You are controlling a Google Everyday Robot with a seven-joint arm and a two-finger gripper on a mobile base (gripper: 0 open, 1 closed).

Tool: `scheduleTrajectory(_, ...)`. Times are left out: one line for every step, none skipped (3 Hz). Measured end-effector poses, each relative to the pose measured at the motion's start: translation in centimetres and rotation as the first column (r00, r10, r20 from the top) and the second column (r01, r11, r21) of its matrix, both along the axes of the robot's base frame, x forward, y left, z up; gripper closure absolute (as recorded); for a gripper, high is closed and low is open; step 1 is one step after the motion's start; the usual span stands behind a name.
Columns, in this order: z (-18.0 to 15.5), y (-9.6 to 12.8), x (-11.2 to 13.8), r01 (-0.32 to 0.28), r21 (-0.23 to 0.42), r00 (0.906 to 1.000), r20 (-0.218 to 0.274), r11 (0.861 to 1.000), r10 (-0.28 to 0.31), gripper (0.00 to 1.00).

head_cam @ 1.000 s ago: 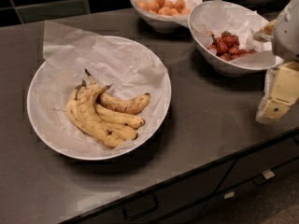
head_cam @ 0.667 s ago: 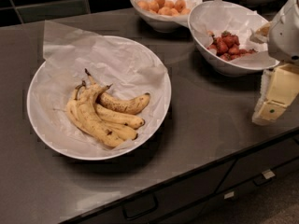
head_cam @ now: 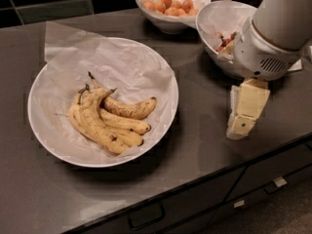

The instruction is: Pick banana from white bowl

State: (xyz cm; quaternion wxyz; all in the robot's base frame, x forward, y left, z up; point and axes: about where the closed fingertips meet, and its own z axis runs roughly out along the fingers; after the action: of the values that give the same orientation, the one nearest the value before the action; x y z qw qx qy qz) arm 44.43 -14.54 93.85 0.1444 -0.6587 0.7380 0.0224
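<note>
Bananas, one bunch of about four, in white bowl on left half of dark surface. Lie on crinkled white paper lining the bowl, a little in front of its middle. Stems joined and pointing to upper left, tips spreading to the right. Yellow skin with many brown spots. Uppermost banana curving to the right, dark tip reaching farthest toward the right side of the bowl. One corner of the paper standing out over the far left rim.

Gripper at right side, well apart from the bowl and from the bananas, touching neither. Hangs over bare surface near the front edge, pointing down and tilted slightly to lower left. Pale yellow, with a lighter tip. Seen only from its side, but wide open.

Directly above it, large white wrist housing with a small vent grille, covering part of a smaller white bowl with reddish pieces. Behind that one, another deep bowl with round orange fruits. Below the front edge of the surface, dark drawer fronts with a handle.
</note>
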Motion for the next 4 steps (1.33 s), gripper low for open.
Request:
scheduleTrajectory(0.0, 0.0, 0.0, 0.0, 0.0, 1.0, 0.0, 1.0, 0.0, 0.0)
scheduleTrajectory(1.0, 1.4, -0.3, -0.023, -0.001, 0.9995, 0.023, 1.0, 0.023, 0.0)
scheduleTrajectory(3.3, 5.2, -1.7, -0.114, 0.026, 0.9908, 0.077, 0.993, 0.111, 0.09)
scheduleTrajectory(3.5, 8.5, -2.2, -0.176, 0.091, 0.98, 0.11, 0.98, 0.166, 0.19)
